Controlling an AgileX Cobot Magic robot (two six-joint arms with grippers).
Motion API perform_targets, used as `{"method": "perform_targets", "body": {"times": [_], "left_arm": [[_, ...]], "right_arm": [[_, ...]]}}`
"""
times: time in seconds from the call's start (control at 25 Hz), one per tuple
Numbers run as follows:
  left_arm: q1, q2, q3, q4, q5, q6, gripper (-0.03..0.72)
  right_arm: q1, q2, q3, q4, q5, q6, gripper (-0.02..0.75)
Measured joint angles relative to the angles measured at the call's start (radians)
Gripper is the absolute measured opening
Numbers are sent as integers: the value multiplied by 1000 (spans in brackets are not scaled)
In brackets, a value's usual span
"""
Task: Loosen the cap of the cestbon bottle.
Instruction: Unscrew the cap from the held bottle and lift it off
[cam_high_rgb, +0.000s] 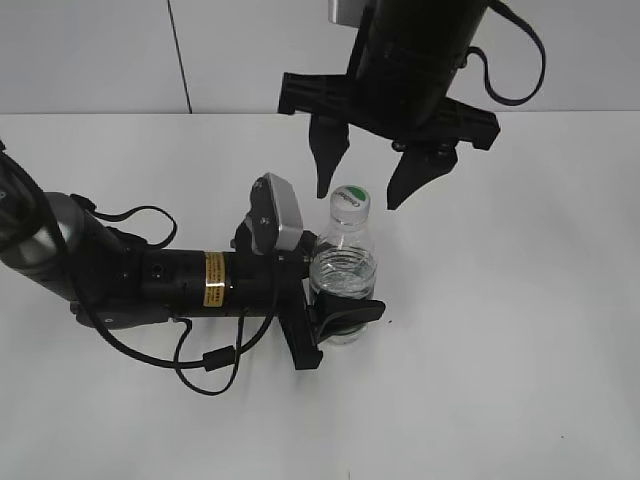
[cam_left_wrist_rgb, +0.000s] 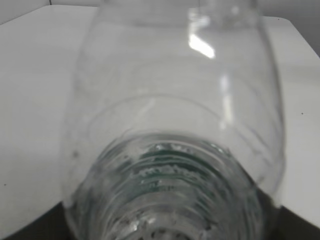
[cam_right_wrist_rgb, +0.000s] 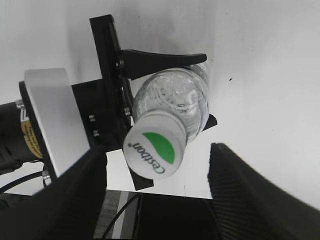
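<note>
Cap (cam_high_rgb: 350, 203) untouched; left end effector (cam_high_rgb: 335, 312) clamps cestbon bottle (cam_high_rgb: 345, 275) upright on tabletop (cam_high_rgb: 520, 330), steadying it; right end effector (cam_high_rgb: 365, 172) spread open above, ready to twist.

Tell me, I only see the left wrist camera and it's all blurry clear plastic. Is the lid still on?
Observer: Yes, a white cap with a green logo sits on the bottle.
Operator: Who's holding the bottle?
Observer: The left gripper clamps its lower body, keeping it upright on the table.
Operator: Is the other claw grabbing the lid?
Observer: No, the right gripper hangs open just above the cap, not touching it.
</note>
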Motion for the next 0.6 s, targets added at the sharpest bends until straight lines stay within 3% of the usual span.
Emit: {"method": "perform_targets", "body": {"times": [0.6], "left_arm": [[0, 0, 0, 0, 0, 0, 406]], "right_arm": [[0, 24, 0, 2, 0, 1, 484]]}}
